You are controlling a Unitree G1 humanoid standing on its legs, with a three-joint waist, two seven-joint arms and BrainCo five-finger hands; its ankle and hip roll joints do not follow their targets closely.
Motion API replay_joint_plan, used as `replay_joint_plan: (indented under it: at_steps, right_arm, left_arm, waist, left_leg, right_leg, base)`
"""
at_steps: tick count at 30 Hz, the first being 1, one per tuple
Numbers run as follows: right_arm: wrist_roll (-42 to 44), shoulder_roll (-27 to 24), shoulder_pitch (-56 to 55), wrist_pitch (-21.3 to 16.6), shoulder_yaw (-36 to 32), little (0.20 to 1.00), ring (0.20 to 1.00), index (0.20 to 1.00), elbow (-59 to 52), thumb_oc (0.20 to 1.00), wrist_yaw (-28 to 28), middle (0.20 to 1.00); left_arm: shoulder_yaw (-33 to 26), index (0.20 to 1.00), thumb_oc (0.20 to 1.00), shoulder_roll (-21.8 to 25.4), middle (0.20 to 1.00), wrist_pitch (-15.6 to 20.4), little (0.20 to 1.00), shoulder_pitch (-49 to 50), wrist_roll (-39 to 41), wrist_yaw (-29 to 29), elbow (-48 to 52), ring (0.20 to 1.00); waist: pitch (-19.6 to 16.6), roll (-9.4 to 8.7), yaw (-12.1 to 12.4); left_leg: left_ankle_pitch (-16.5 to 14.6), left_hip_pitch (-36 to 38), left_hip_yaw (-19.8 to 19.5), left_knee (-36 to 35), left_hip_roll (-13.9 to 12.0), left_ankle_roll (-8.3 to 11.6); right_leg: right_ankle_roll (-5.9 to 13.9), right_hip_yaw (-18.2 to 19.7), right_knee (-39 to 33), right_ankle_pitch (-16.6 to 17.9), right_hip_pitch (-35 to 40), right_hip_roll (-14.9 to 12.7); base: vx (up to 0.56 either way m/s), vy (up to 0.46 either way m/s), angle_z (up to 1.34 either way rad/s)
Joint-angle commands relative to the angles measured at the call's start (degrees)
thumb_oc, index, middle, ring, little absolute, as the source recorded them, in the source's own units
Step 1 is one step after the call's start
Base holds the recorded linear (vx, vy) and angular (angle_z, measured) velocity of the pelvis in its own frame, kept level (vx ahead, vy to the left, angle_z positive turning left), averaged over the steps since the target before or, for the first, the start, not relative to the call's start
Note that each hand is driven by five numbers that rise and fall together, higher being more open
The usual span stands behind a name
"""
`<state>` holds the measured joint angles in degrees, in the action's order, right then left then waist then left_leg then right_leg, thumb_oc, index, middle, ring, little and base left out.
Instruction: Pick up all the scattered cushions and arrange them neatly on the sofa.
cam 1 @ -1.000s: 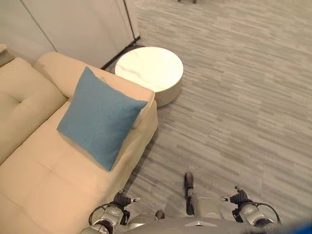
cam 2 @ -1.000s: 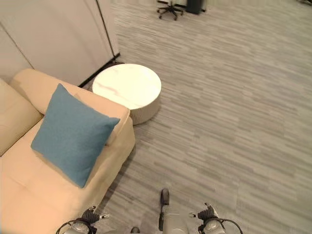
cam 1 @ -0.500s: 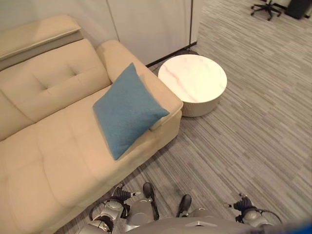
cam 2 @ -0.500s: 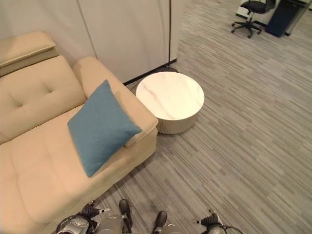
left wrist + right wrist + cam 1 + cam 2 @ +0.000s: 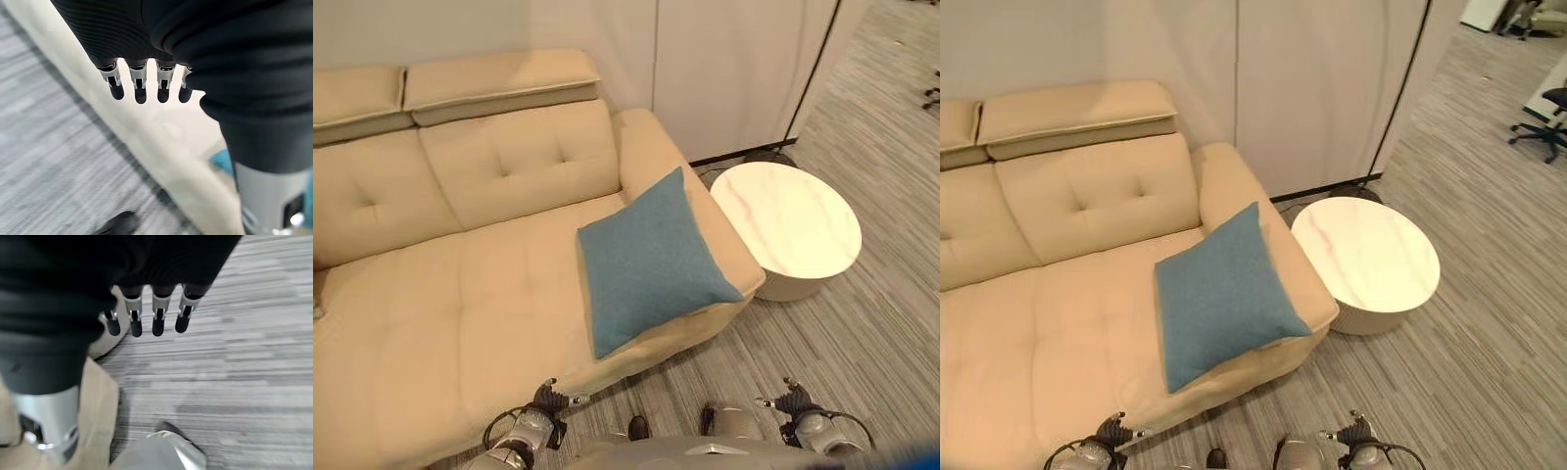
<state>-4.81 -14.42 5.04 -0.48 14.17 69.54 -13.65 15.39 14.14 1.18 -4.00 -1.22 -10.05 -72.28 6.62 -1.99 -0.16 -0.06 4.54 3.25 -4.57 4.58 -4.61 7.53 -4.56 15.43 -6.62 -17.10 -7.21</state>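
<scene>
Blue cushion (image 5: 651, 262) propped at the right end of the beige sofa (image 5: 460, 294), leaning against the armrest, lower corner near the seat's front edge. Round white side table (image 5: 785, 227) just beside that armrest. Left hand (image 5: 142, 83) and right hand (image 5: 146, 316) hanging low, fingers relaxed and straight, holding nothing. Likely risks: cushion sliding off the front edge if nudged; further cushions overlooked beyond these views. No legible writing or labels.
</scene>
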Motion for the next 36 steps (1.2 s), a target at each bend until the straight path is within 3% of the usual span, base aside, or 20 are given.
replay_joint_plan:
  at_steps: [1, 5, 8, 10, 12, 13, 15, 20, 28, 36]
  right_arm:
    - [-0.32, -2.34, 0.55, -0.16, -0.49, 1.0, 1.0, 1.0, 0.7, 1.0, -0.39, 1.0]
    - [-0.33, -2.23, 0.37, -0.48, -0.48, 1.0, 1.0, 1.0, 0.93, 1.0, -0.2, 1.0]
    - [0.11, -2.11, 0.07, -0.71, -0.39, 1.0, 1.0, 1.0, 1.26, 1.0, 0.0, 1.0]
    - [0.53, -2.51, 0.04, -0.84, -0.54, 1.0, 1.0, 1.0, 1.36, 1.0, 0.05, 1.0]
    - [1.1, -2.97, -0.07, -0.91, -0.92, 1.0, 1.0, 1.0, 1.31, 1.0, -0.07, 1.0]
    - [1.63, -3.36, -0.62, -0.5, -1.48, 1.0, 1.0, 1.0, 1.74, 1.0, -0.28, 1.0]
    - [1.81, -3.54, -0.84, -0.43, -1.94, 1.0, 1.0, 1.0, 2.17, 1.0, -0.42, 1.0]
    - [2.02, -3.11, -1.32, -0.59, -2.95, 1.0, 1.0, 1.0, 3.04, 1.0, -1.08, 1.0]
    - [3.71, -4.66, -0.58, -1.35, -5.34, 1.0, 1.0, 1.0, 2.5, 1.0, -2.33, 1.0]
    - [3.56, -13.61, 0.69, -2.66, -11.56, 1.0, 1.0, 1.0, -11.13, 1.0, -6.75, 1.0]
  left_arm:
    - [-0.03, 1.0, 1.0, -1.22, 1.0, 0.99, 1.0, -1.61, -1.68, -0.14, 0.07, 1.0]
    - [-0.22, 1.0, 1.0, -0.91, 1.0, 1.05, 1.0, -1.66, -2.1, -0.12, -0.12, 1.0]
    - [-0.18, 1.0, 1.0, -1.04, 1.0, 0.95, 1.0, -1.63, -2.02, -0.03, -0.07, 1.0]
    - [0.49, 1.0, 1.0, -1.2, 1.0, 1.05, 1.0, -2.51, -1.57, 0.04, 0.62, 1.0]
    - [1.11, 1.0, 1.0, -1.55, 1.0, 1.09, 1.0, -3.25, -1.07, 0.07, 1.38, 1.0]
    - [1.0, 1.0, 1.0, -1.81, 1.0, 0.92, 1.0, -3.22, -0.2, -0.18, 1.99, 1.0]
    - [0.76, 1.0, 1.0, -1.71, 1.0, 0.82, 1.0, -2.74, -0.24, -0.43, 1.87, 1.0]
    - [-1.49, 1.0, 1.0, -1.09, 1.0, 0.84, 1.0, -1.69, 1.15, -1.51, 1.76, 1.0]
    - [-5.33, 1.0, 1.0, 0.91, 1.0, 1.66, 1.0, -0.53, 3.23, -3.92, 3.04, 1.0]
    - [-12.24, 1.0, 1.0, 4.0, 1.0, 3.37, 1.0, 1.35, 8.07, -7.75, 11.38, 1.0]
  waist:
    - [2.6, -0.21, -1.8]
    - [1.89, -1.04, -1.99]
    - [0.59, -1.59, -1.94]
    - [0.9, -2.1, -2.41]
    - [1.65, -2.88, -2.76]
    - [1.67, -3.04, -3.01]
    - [1.24, -2.87, -2.94]
    - [-1.11, -2.93, -2.57]
    - [-2.37, -4.27, -0.75]
    - [-2.48, -4.78, -0.42]
  left_leg:
    - [-3.03, -3.55, 1.12, 5.15, -1.36, 2.91]
    - [-3.52, -2.75, -0.18, 4.84, -1.59, 3.8]
    - [-3.49, -2.26, -1.02, 4.0, -2.97, 5.13]
    - [-4.21, -3.98, -1.09, 7.28, -4.17, 6.72]
    - [-4.67, -7.23, 1.22, 13.11, -4.84, 7.73]
    - [-3.23, -9.33, 6.7, 13.6, -7.33, 7.35]
    - [-2.45, -9.02, 8.1, 12.04, -7.9, 7.24]
    - [-2.24, -4.8, 7.46, 6.16, -6.39, 6.73]
    - [-2.66, -1.49, 7.3, 3.36, -5.62, 6.3]
    - [-1.82, -0.22, 7.25, 0.17, -5.34, 6.25]
  right_leg:
    - [0.74, -0.95, -7.13, 8.59, 7.59, 1.32]
    - [0.47, -0.85, -9.92, 8.4, 9.96, 1.49]
    - [-0.44, -0.98, -12.24, 7.95, 12.48, 2.61]
    - [-1.62, -2.31, -13.67, 7.0, 14.13, 3.11]
    - [-2.47, -3.67, -14.58, 6.42, 15.4, 2.64]
    - [-2.63, -5.59, -15.44, 5.8, 16.81, 2.21]
    - [-2.56, -5.99, -15.24, 5.51, 17.05, 2.49]
    - [-1.79, -5.78, -15.71, 5.65, 18.32, 2.64]
    - [-0.68, -5.83, -16.2, 5.98, 20.11, 2.21]
    - [0.24, -5.66, -16.81, 6.76, 19.89, 2.22]
  base:
    - [0.12, -0.098, 0.83]
    - [0.15, -0.161, 0.43]
    - [0.16, -0.253, 0.38]
    - [0.11, -0.265, 0.4]
    - [0.04, -0.135, 0.83]
    - [0.06, -0.053, 1.06]
    - [0.07, 0.02, 0.55]
    - [0.12, 0.075, 0.04]
    - [0.07, 0.064, 0.03]
    - [0.0, 0.026, 0.0]
